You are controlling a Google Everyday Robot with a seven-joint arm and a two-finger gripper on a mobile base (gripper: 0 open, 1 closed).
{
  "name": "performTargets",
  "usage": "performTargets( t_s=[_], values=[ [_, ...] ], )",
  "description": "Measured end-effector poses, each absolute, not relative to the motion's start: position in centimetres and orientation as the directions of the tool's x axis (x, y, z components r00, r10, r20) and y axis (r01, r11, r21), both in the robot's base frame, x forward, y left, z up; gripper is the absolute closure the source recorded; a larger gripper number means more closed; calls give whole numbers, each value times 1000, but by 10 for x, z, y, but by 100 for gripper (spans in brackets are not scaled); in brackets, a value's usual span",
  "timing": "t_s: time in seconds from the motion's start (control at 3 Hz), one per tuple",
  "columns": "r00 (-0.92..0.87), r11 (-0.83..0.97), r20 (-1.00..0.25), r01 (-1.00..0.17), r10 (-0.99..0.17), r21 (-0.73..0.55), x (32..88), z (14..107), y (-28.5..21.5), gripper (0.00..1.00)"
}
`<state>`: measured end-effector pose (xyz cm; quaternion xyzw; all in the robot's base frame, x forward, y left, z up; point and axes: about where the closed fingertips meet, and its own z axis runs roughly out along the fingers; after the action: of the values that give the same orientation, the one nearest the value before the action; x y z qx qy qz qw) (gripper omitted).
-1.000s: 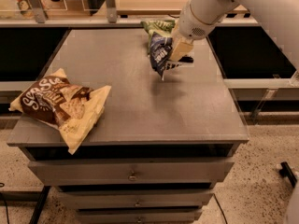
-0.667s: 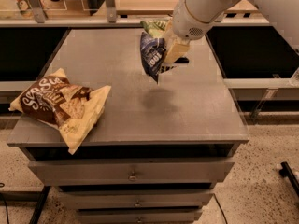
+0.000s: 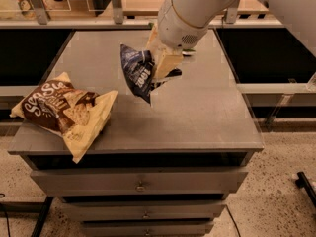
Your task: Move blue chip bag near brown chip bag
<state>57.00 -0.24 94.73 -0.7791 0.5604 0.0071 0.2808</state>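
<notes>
The blue chip bag (image 3: 137,73) hangs in the air above the middle of the grey cabinet top (image 3: 197,117), held by my gripper (image 3: 160,68), which is partly open at its right side. The bag is dark navy with white lettering and points down. The brown chip bag (image 3: 64,110) lies flat at the front left corner of the top, partly over the edge. The blue bag is to the right of the brown bag and apart from it. The white arm reaches in from the upper right.
The cabinet has drawers (image 3: 140,184) below its front edge. A metal rail and shelf frame (image 3: 74,21) run behind the top. A low dark shelf (image 3: 266,53) stands to the right. A green bag seen earlier is hidden behind the arm.
My gripper has carried the blue chip bag left and toward the front, closer to the brown chip bag. The brown bag has not moved.
</notes>
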Motion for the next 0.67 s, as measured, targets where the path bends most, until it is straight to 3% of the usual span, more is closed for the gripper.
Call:
performTargets(
  t_s=[0.67],
  values=[
    [424,-274,-281,-852,-861,-446,569,955,41,35]
  ],
)
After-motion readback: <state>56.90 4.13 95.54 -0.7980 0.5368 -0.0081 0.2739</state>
